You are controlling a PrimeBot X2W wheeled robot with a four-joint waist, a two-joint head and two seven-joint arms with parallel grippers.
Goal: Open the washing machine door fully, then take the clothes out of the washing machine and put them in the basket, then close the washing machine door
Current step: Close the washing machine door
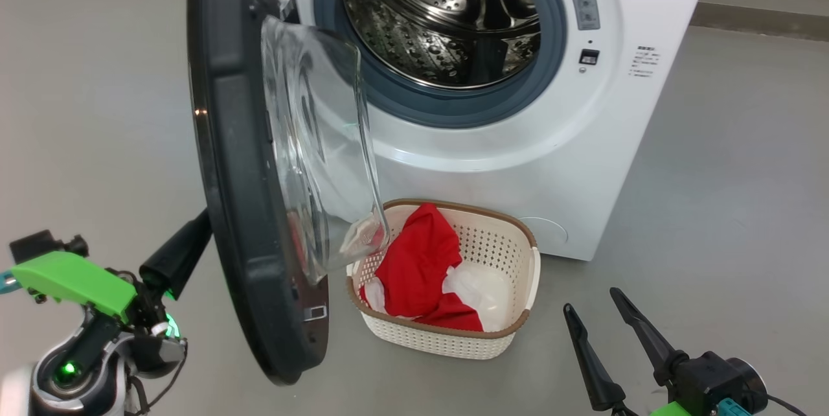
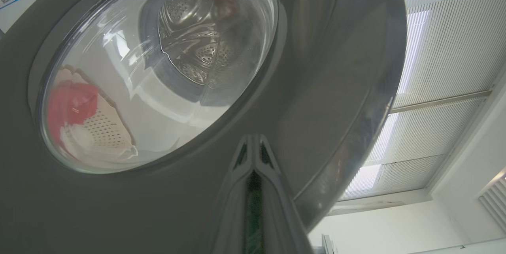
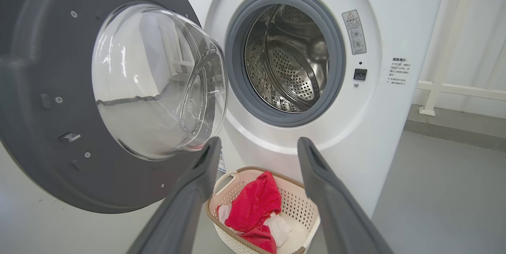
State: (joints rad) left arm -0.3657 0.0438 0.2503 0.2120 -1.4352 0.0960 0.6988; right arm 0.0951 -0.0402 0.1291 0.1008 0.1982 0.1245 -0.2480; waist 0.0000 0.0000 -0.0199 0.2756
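We face the washer [image 1: 583, 163], a white front-loader standing on a grey floor [image 1: 725, 208]. Its grey rubber ring and steel drum [image 1: 440, 21] show through the round opening.

The door [image 1: 233, 176] is hinged on the left of the opening. It stands swung out, nearly edge-on in our head view, and its clear glass bowl [image 1: 317, 144] bulges toward the washer.

The basket [image 1: 447, 345] sits on the floor just in front of the washer, below the opening. In the head view its left end lies behind the lower edge of the glass bowl.

The clothes [image 1: 418, 260] lie inside the basket, red fabric heaped toward its left side with white parts showing beside and under it. In our left wrist view they show again, dimly, through the door glass.

Our left gripper [image 2: 255, 143] is on the outer side of the door, its fingers drawn together with only a thin slit between them and nothing held. The tips are at the black rim below the glass; we cannot tell whether they touch it.

Our right gripper [image 1: 588, 299] hangs low to the right of the basket, apart from it. Its fingers [image 3: 316, 175] are spread wide and hold nothing.
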